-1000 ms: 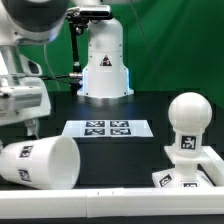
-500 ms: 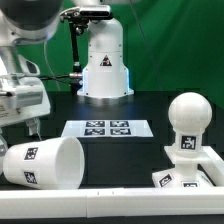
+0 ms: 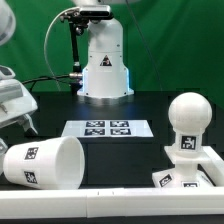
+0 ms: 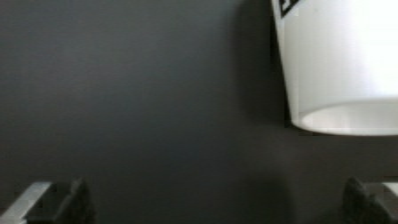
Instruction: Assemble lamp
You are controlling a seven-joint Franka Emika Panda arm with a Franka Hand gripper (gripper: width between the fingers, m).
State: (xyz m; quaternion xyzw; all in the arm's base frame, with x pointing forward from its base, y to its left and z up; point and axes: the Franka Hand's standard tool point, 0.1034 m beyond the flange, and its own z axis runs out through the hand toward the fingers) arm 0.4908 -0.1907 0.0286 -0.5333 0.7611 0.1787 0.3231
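We see the claw (image 4: 210,200) spread, empty — the shade (image 4: 338,70) lies on its side, just beside it.

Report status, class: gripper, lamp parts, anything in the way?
Gripper open, empty. Shade on its side, untouched; bulb upright at the exterior view's right, apart from the shade. Marker board lies between; no blocker visible.

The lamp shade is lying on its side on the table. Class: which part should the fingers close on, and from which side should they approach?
Probably from above, across the round wall of the lamp shade. It lies on its side, open mouth towards the exterior view's right, so the tapered wall faces up. Grip nearer the narrower closed end, where open fingers span it more easily.
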